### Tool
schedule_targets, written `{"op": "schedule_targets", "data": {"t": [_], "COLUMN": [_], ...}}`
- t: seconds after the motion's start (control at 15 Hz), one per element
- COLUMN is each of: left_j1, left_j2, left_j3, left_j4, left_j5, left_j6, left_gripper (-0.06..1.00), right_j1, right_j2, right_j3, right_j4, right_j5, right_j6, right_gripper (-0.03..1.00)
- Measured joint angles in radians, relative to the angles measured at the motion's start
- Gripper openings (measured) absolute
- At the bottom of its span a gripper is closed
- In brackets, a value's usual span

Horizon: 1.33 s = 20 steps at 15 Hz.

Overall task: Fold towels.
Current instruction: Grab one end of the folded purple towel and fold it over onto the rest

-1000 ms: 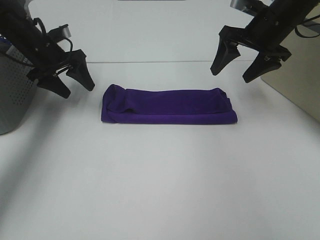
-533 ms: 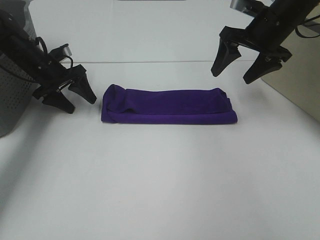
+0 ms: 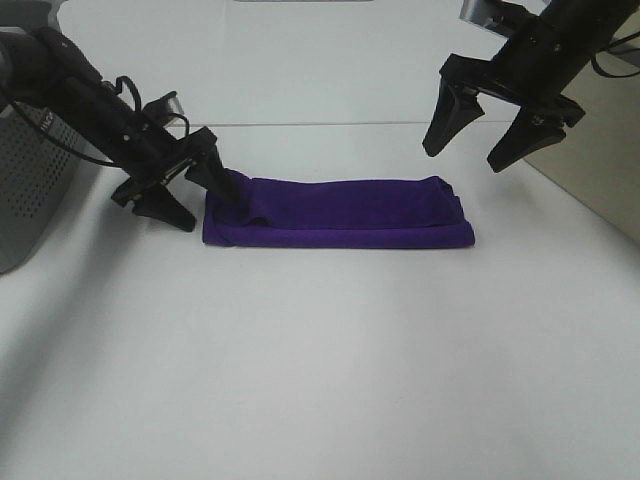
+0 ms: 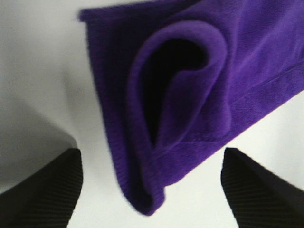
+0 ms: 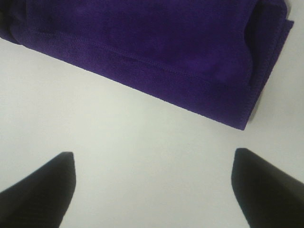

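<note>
Purple towel (image 3: 350,212): left gripper (image 3: 213,213), wide astride its 9 o'clock end, should pinch all layers; right gripper (image 3: 463,158) wide

left claw (image 3: 209,209) moved in, reaching towel (image 3: 350,213) end

Deep purple folded soft towel (image 4: 247,71) runs off the left wrist view, hem blurred. Grey perforated bin (image 3: 25,200) is cut by exterior view's edge.

Bright even light; left wrist view blurred.
</note>
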Motion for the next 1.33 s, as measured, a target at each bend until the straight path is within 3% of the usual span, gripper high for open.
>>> {"op": "schedule_targets", "data": {"t": [0.2, 0.47, 0.6, 0.73, 0.87, 1.0, 1.2, 1.33], "left_j1": [-0.047, -0.060, -0.060, -0.060, -0.060, -0.064, -0.036, 0.012], "left_j2": [0.026, 0.049, 0.063, 0.075, 0.073, 0.044, -0.037, -0.116], "left_j3": [-0.003, -0.009, -0.009, -0.008, -0.008, -0.008, -0.007, -0.001], "left_j4": [-0.087, -0.133, -0.129, -0.120, -0.115, -0.031, 0.212, 0.264], "left_j5": [-0.016, -0.015, -0.016, -0.018, -0.017, -0.004, 0.005, 0.004], "left_j6": [-0.002, -0.003, -0.003, 0.022, 0.045, 0.054, -0.005, -0.035], "left_gripper": [0.74, 0.69, 0.43, 0.09, 0.03, 0.03, 0.03, 0.03], "right_j1": [0.000, 0.000, 0.000, 0.000, 0.000, 0.000, 0.000, 0.000], "right_j2": [0.000, 0.000, 0.000, 0.000, 0.000, 0.000, -0.003, -0.018], "right_j3": [0.000, 0.000, 0.000, 0.000, 0.000, 0.000, 0.000, 0.000], "right_j4": [0.004, 0.014, 0.015, 0.022, 0.024, 0.024, 0.030, 0.033], "right_j5": [0.002, 0.036, 0.053, 0.067, 0.073, 0.074, 0.074, 0.074], "right_j6": [0.000, 0.000, 0.000, 0.000, 0.000, 0.000, 0.000, 0.000], "right_gripper": [0.87, 0.87, 0.87, 0.87, 0.87, 0.87, 0.87, 0.87]}}
